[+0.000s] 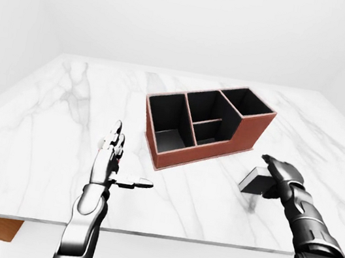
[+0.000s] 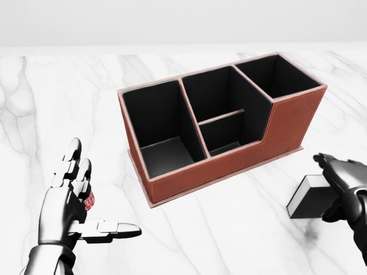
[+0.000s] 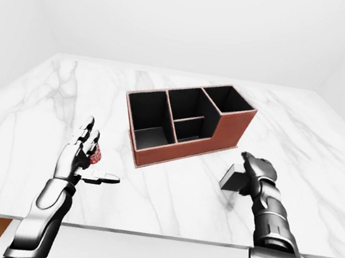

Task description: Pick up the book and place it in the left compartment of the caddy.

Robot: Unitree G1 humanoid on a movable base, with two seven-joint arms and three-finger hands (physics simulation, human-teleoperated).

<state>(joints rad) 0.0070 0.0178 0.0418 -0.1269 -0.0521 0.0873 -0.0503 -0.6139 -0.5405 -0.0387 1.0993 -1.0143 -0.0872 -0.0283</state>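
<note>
A white marble table (image 1: 62, 117) carries one red-brown caddy (image 2: 229, 166) with black-lined compartments and one dark book (image 2: 307, 200) with pale page edges. The book stands upright on the table, near the caddy's right end in the head view but apart from it. The robot's right hand (image 2: 344, 186) is draped over the book's right side, fingers curled onto it; whether they have truly closed round it is hard to tell, since the hand hides that edge. The left hand (image 2: 71, 209) hovers open over bare table at the lower left, thumb stretched sideways, holding nothing. As a judgement, the task is at its start: the book has not left the table, and the caddy's left compartment (image 2: 157, 123) is empty. Still to do are a firm grip, the lift, the carry across the caddy and the drop into that leftmost slot.
</note>
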